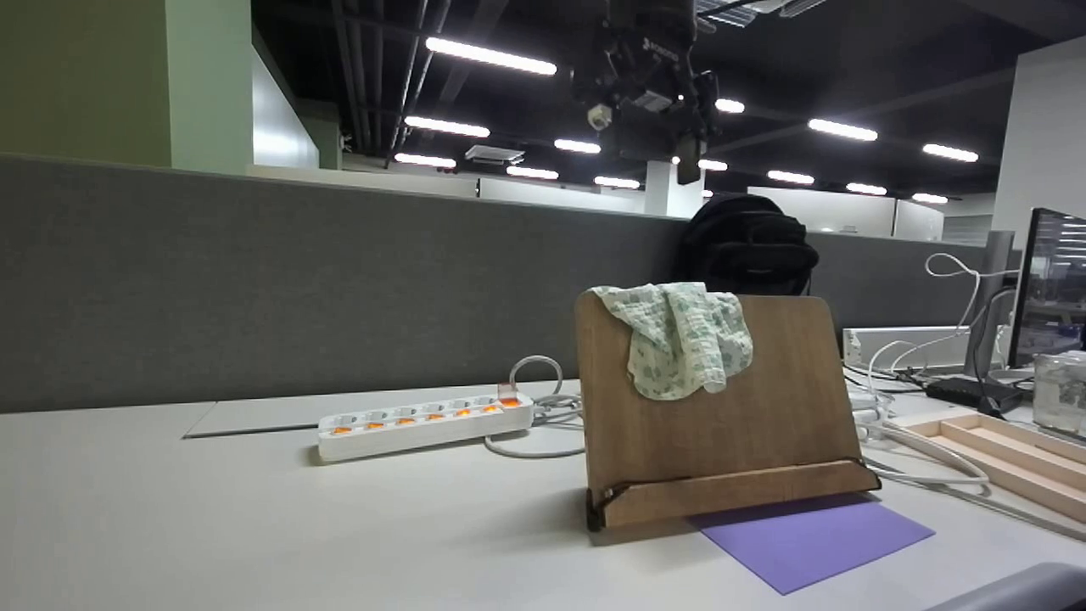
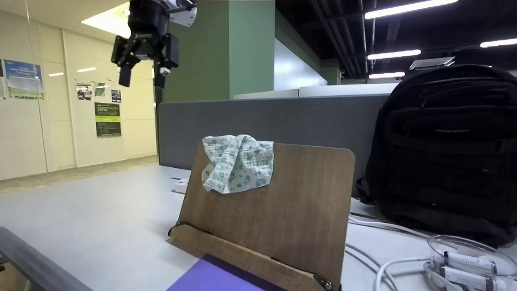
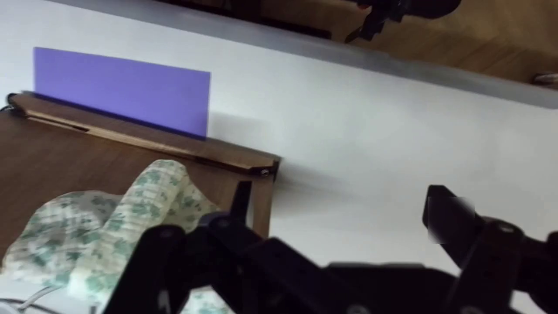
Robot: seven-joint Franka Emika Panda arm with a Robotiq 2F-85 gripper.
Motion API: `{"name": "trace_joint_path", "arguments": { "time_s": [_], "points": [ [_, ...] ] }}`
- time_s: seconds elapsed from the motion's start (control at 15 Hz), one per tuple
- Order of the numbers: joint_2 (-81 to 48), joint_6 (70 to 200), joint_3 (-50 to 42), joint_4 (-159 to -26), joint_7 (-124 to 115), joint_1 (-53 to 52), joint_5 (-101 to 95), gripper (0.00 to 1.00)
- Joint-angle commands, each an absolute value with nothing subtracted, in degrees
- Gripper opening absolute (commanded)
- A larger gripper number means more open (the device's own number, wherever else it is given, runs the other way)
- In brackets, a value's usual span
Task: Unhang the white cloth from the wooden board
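Pincer (image 2: 142,79), one, black: held high above the worktop (image 1: 237,518), its two fingers (image 2: 125,76) spread wide apart; in the wrist view the pale surface shows through the gap.

White cloth (image 1: 683,352), one, green-printed, creased and folded: draped over the top edge of the wooden board (image 1: 738,437), towards its left end in both exterior views, the lower part hanging down the front face. Lies lower than the pincer and well apart from it. In an exterior view the cloth (image 2: 242,167) sits below and to the right of the spread fingers; in the wrist view it lies to the left of the gap, partly hidden behind the pincer itself.

Wooden board, one: propped on the worktop, leaning back, with a ledge (image 1: 738,496) along its lower front.

Purple sheet (image 1: 819,543), one: flat on the near side of the ledge, its far edge hidden there.

White power strip (image 1: 424,434), one, orange-switched: left of the board, towards the far side.

Black backpack (image 1: 755,250), one: beyond the board and to the right, by the grey partition (image 1: 339,288).

Pale wooden tray (image 1: 1018,477), one, divided: right of the board.

Clear container (image 2: 460,237), one: right of the board, two labelled cylinders (image 2: 470,262) lying in it.

White cables (image 2: 404,260): looped on the worktop to the right of the board, near the clear container.

Monitor (image 1: 1056,293), one, dark-screened: far right, partly in view.
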State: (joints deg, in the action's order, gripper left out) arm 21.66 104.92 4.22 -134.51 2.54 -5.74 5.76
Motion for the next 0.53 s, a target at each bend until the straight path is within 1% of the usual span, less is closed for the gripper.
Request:
{"name": "trace_joint_path", "arguments": {
  "time_s": [0.0,0.2,0.33,0.4,0.47],
  "points": [
    [24.6,111.94,3.96,-137.71,-1.09,-1.95,-1.46,1.0],
    [24.0,119.87,3.4,-139.13,-3.91,1.35,-6.81,1.0],
    [22.23,123.81,1.67,-139.07,-4.85,2.62,-5.06,1.0],
    [21.32,124.06,0.56,-138.48,-5.25,2.72,-2.07,1.0],
    [22.34,122.58,1.51,-138.91,-2.47,2.05,-4.2,1.0]
  ]
}}
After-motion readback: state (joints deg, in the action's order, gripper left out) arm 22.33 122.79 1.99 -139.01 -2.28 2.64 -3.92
